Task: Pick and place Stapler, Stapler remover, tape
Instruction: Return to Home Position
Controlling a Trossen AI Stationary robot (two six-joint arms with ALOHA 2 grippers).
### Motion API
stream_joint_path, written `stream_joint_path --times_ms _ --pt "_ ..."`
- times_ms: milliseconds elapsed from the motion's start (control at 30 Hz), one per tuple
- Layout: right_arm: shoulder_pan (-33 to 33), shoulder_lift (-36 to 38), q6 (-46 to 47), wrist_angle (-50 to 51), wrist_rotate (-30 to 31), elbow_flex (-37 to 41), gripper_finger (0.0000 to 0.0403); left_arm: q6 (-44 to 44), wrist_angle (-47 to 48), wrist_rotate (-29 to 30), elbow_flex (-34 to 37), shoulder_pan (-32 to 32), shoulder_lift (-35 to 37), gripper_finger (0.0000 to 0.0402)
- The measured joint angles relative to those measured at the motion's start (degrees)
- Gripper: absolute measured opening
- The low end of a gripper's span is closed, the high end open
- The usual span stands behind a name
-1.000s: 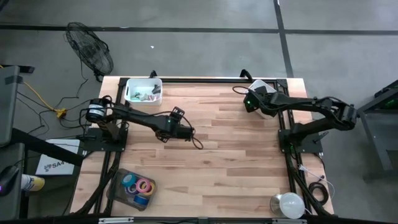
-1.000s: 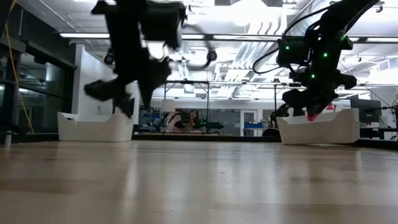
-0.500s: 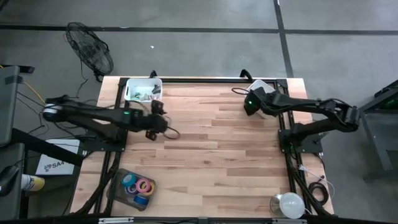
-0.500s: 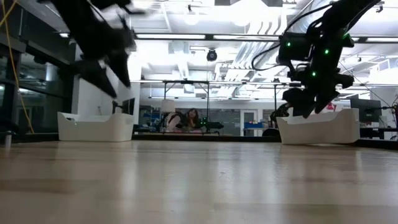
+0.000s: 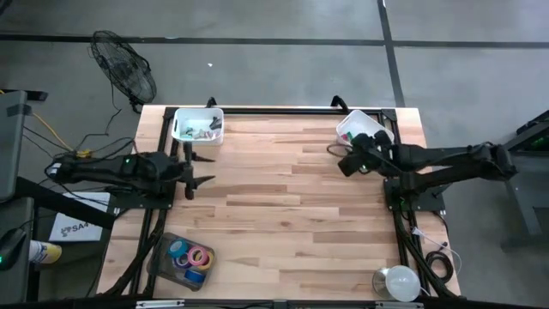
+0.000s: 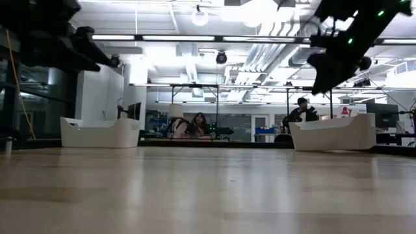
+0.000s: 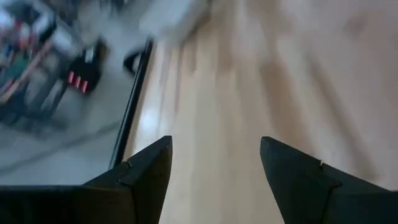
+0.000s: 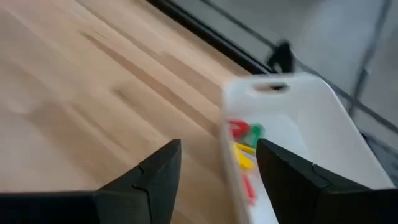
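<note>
1. Since neither arm carries anything, the poses suit a move to rest rather than a reach. The right gripper (image 5: pixel 345 163) hangs just beside the right white bin (image 5: pixel 375 123), on the side toward the table's middle. Its fingers are spread apart with nothing between them.
2. Inside that bin the staplers (image 8: pixel 244 134) lie bunched against one wall, showing red, green and yellow. I judge this is where they were meant to land, and spread fingers fit a finished drop.
3. The left gripper (image 5: pixel 196 170) is well apart from the right white bin, at the opposite side of the table (image 5: pixel 292 215) and held above the wood. Its fingers are also spread wide and grip nothing, with only bare boards showing between them in the left wrist view.
4. The left white bin (image 5: pixel 177 120) stands far from the right white bin along the same table edge. Small pale and dark items lie in it, too small to name.
5. The tape (image 5: pixel 196 256), in blue, pink and purple rolls, rests in a clear tray (image 5: pixel 165 243) at the corner diagonally opposite the right white bin. Each kind of thing thus has its own container, kept away from the others.
6. Sorting looks complete, and what remains is probably folding both arms away. The right arm needs more care, since it is close to the right white bin's rim.
</note>
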State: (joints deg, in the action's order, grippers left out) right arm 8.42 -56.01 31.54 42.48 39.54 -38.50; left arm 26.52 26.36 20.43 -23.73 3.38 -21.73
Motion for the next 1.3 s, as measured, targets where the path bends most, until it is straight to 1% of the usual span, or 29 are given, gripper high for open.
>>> stream_joint_path --times_ms 67,133,200,300,367,433,633,767,900,967,1033,1167,1233,1300 --pt "-3.8 1.53 1.31 -0.88 1.74 0.0 0.0201 0.16 -4.51 -3.18 3.71 0.0 4.29 0.0239" --pt "-7.59 2.61 1.3 -5.3 3.49 1.1 0.0201 0.17 -10.21 -6.11 7.78 0.02 7.57 0.0239" --pt "-10.62 3.95 -0.92 -13.28 3.59 4.41 0.02 0.49 -14.91 -9.4 11.72 0.02 10.13 0.0239" --pt "-13.53 6.16 -4.95 -27.63 -0.72 10.95 0.0201 0.72 -20.65 -12.21 15.73 0.04 13.02 0.0239" --pt "-14.78 8.01 -7.36 -36.81 -3.58 15.04 0.0201 0.78 -21.02 -12.39 16.86 0.02 14.62 0.0239" --pt "-15.39 10.38 -9.25 -43.73 -5.21 18.63 0.02 0.81 -21.16 -12.42 17.72 0.02 16.07 0.0239" --pt "-15.6 19.67 -12.79 -57.33 -6.07 29.09 0.0201 2.14 -24.12 -16.05 19.88 0.0 21.49 0.0239" --pt "-15.6 26.21 -17.06 -65.65 -10.28 34.75 0.02 2.21 -24.02 -15.94 20.2 0.0 21.32 0.0239" --pt "-15.59 32.45 -19.01 -66.2 -13.35 37.55 0.0201 2.4 -24.42 -16.64 20.22 0.0 21.36 0.0239" --pt "-15.56 35.34 -19.03 -64.37 -13.61 37.92 0.0201 3.06 -25.72 -17.55 20.22 0.0 21.34 0.0239" --pt "-15.56 37.89 -19.27 -60.8 -15.26 37.67 0.02 3.21 -26.34 -18.17 20.2 0.0 21.39 0.0239" --pt "-15.54 42.18 -21.09 -57.71 -23.64 37.44 0.0201 3.23 -26.17 -19.04 20.2 0.0 21.34 0.0239" --pt "-15.56 44.09 -21.11 -54.95 -24.41 37.38 0.0201 3.25 -25.87 -19.03 20.2 0.0 21.36 0.0239" --pt "-15.53 45.91 -21.47 -51.46 -23.07 37.4 0.02 3.85 -25.29 -18.44 20.2 0.0 21.36 0.0239"
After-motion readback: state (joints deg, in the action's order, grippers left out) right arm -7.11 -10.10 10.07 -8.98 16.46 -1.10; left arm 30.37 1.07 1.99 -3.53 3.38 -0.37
